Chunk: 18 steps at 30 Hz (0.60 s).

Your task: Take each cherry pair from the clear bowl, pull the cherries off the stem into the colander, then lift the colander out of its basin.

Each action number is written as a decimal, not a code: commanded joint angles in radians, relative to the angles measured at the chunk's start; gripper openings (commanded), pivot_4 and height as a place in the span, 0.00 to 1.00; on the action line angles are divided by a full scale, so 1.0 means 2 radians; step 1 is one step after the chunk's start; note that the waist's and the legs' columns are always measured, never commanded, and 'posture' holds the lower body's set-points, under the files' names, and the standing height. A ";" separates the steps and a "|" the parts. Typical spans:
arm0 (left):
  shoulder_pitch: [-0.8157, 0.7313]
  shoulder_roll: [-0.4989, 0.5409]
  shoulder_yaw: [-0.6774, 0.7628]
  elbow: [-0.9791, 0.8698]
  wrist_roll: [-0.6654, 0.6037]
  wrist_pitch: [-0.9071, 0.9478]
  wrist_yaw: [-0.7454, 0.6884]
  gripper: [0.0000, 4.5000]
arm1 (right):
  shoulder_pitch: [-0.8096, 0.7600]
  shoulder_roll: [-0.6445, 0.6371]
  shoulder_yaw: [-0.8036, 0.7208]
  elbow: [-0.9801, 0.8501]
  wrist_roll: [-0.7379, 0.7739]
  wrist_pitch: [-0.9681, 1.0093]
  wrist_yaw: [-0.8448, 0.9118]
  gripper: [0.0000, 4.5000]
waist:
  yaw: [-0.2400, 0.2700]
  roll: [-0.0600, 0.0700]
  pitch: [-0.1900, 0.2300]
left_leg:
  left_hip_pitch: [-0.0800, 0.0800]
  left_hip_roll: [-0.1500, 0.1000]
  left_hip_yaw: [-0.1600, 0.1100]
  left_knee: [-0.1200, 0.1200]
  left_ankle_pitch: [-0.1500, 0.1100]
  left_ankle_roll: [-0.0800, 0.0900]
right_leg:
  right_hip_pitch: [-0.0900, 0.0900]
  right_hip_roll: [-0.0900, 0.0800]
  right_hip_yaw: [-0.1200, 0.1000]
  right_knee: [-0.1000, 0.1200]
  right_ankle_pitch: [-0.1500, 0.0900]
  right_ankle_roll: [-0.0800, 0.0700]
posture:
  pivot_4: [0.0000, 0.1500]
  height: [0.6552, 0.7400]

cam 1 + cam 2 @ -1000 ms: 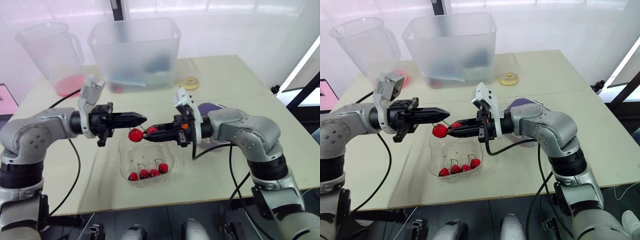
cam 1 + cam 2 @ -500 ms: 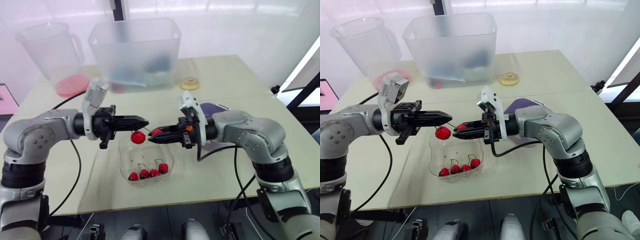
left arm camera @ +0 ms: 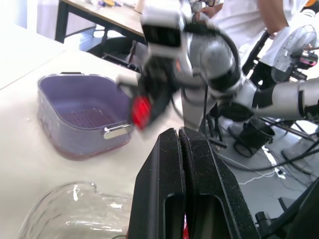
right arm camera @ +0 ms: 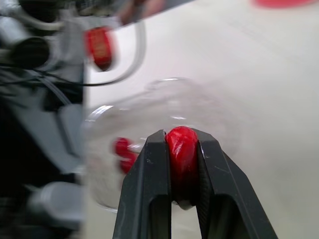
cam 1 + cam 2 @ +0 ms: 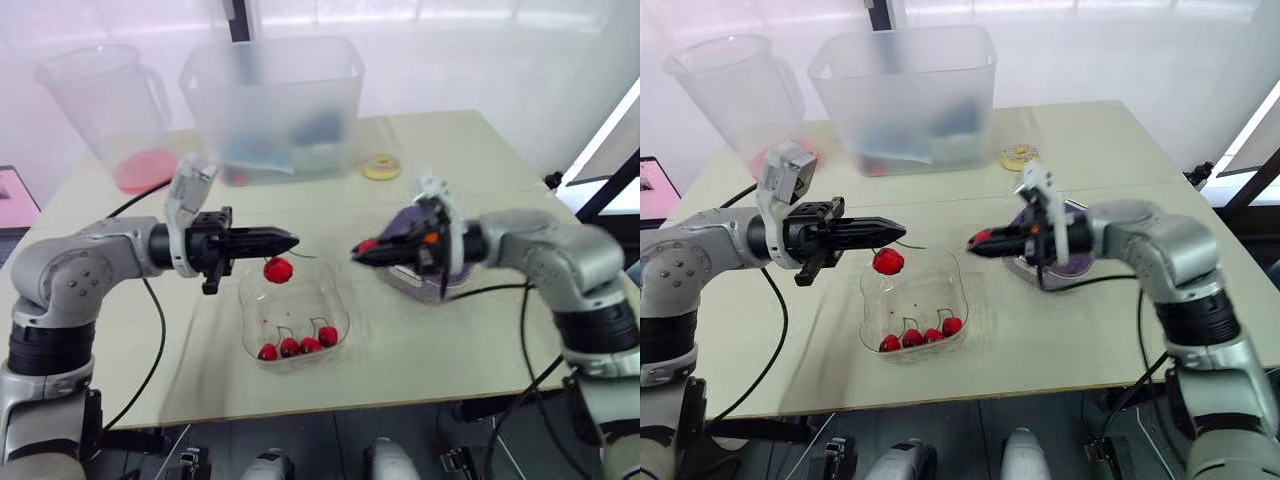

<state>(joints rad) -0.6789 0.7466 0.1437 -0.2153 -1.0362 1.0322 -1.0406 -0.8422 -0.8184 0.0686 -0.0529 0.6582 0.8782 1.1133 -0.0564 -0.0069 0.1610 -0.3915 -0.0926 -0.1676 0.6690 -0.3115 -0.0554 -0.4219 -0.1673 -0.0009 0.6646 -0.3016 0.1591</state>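
My left gripper (image 5: 291, 240) is shut on a thin cherry stem, and one red cherry (image 5: 277, 269) hangs from it above the clear bowl (image 5: 345, 300). Several more cherries (image 5: 297, 345) lie in the bowl's bottom. My right gripper (image 5: 360, 250) is shut on a single cherry (image 4: 182, 154), held in the air between the bowl and the purple colander (image 3: 75, 99), which sits in its basin to the bowl's right. In the left wrist view the fingers (image 3: 164, 164) are pressed together.
A large translucent tub (image 5: 272, 100) and a clear pitcher (image 5: 100, 100) stand at the table's back, with a red disc (image 5: 145, 170) by the pitcher. A small yellow ring (image 5: 380, 166) lies right of the tub. A person stands beyond the table in the left wrist view.
My right gripper has pulled away to the right with one cherry, off the stem, toward the purple colander. My left gripper has stayed in place with the stem and the other cherry.
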 commanded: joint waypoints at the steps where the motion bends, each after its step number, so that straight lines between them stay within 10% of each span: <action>1: 0.001 0.002 0.019 -0.016 -0.009 -0.010 0.005 0.00 | -0.040 -0.044 0.008 0.090 -0.082 -0.070 0.012 0.09 | 0.000 0.000 0.000 | 0.000 0.000 0.000 0.000 0.000 0.000 | 0.000 0.000 0.000 0.000 0.000 0.000 | 1.00 1.00; 7: 0.003 -0.004 0.020 -0.019 -0.008 -0.017 0.012 0.00 | -0.056 -0.055 0.056 0.201 -0.192 -0.170 0.028 0.09 | -0.001 0.000 0.000 | 0.000 0.000 0.001 0.000 0.000 0.000 | 0.000 0.000 0.000 0.000 0.000 0.000 | 1.00 1.00; 16: -0.003 -0.007 0.018 -0.018 -0.007 -0.026 0.013 0.00 | -0.049 -0.030 0.058 0.208 -0.225 -0.187 0.046 0.98 | -0.006 0.000 0.000 | 0.000 0.000 0.001 0.000 0.000 0.000 | 0.000 0.000 0.000 0.000 0.000 0.000 | 1.00 1.00; 18: -0.004 -0.009 0.018 -0.017 -0.005 -0.030 0.017 0.00 | -0.055 -0.030 0.043 0.197 -0.215 -0.178 0.048 0.99 | -0.005 0.000 0.000 | 0.000 0.000 0.001 0.000 0.000 0.000 | 0.000 0.000 0.000 0.000 0.000 0.000 | 1.00 1.00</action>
<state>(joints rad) -0.6704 0.7317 0.1526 -0.2308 -1.0372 0.9930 -1.0156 -0.9202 -0.8718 0.2122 0.3872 0.2110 0.5196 1.2038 -0.0658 -0.0071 0.1611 -0.3916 -0.0922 -0.1663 0.6683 -0.3115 -0.0555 -0.4226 -0.1671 -0.0008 0.6649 -0.3016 0.1591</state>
